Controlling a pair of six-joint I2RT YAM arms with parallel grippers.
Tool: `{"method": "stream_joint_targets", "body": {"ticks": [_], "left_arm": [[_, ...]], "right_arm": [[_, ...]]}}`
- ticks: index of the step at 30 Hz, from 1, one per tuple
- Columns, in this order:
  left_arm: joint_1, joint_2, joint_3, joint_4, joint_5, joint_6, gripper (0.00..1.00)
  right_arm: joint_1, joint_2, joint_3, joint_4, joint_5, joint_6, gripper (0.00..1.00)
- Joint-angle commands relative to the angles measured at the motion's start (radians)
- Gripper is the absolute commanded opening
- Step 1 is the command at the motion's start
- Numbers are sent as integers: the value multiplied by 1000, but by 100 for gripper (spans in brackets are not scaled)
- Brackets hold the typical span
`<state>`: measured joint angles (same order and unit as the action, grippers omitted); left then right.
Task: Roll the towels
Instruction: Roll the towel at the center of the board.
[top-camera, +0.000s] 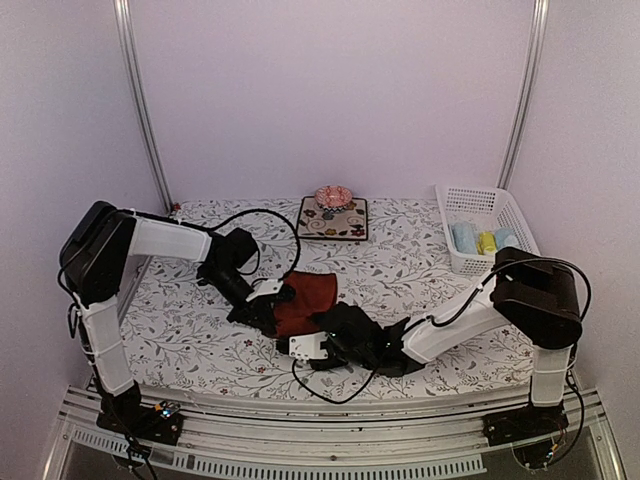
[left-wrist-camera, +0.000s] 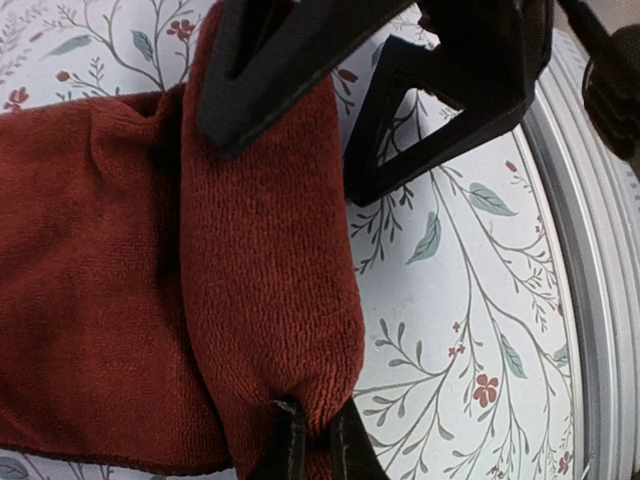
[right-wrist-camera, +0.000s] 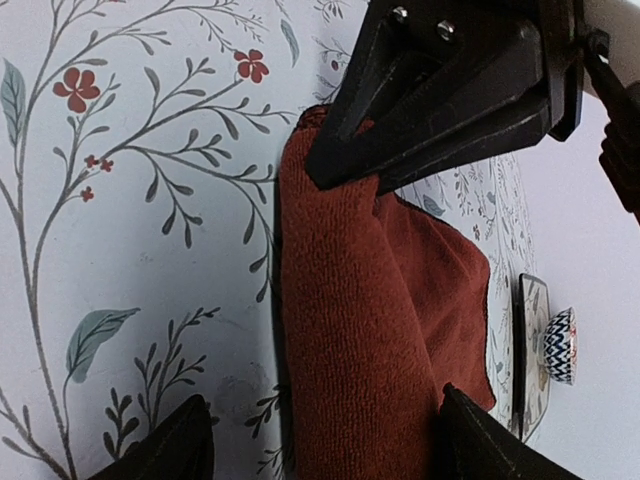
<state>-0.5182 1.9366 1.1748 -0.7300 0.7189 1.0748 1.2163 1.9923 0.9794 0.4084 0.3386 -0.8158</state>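
Dark red towel (top-camera: 308, 298) lies partly rolled near the counter's (top-camera: 190, 330) centre, its flat edge toward 12 o'clock. The left claw (left-wrist-camera: 312, 448) is pinched closed on one end of the roll. The right claw (right-wrist-camera: 325, 440) straddles the other end, fingers spread wide. Open counter shows toward 9 and 3 o'clock, and a white basket (top-camera: 470, 200) sits well apart at 2 o'clock.

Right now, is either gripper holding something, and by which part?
The left gripper is shut on the dark red towel, pinching one end of its rolled fold. The right gripper stands open astride the roll, holding nothing.
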Motion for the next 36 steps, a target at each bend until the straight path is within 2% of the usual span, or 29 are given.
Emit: {"method": "stream_joint_targets", "body": {"ticks": [1,10,14,19,20,23,28,36], "left_arm": [[17,20,22,-62,5,23,0],[21,51,25,-72,11,30,0],[29,20,21,-66,21,30,10],[61,-95,-10,-21,56,30,49],[66,-124,-24,-7,64,38,53],[69,-213,-88,55,59,51,59],[67,-366,-245,238,20,59,61],[6,-597,-585,674,-139,71,62]], "right_arm": [[-15,34,43,7,40,31,68],[-39,66,100,-119,-6,115,24],[-41,67,111,-169,-49,152,9],[-51,48,106,-221,-135,236,7],[-54,44,108,-235,-160,257,7],[-75,42,134,-302,-243,319,6],[-121,32,176,-385,-403,427,6],[-198,55,274,-502,-686,576,6]]}}
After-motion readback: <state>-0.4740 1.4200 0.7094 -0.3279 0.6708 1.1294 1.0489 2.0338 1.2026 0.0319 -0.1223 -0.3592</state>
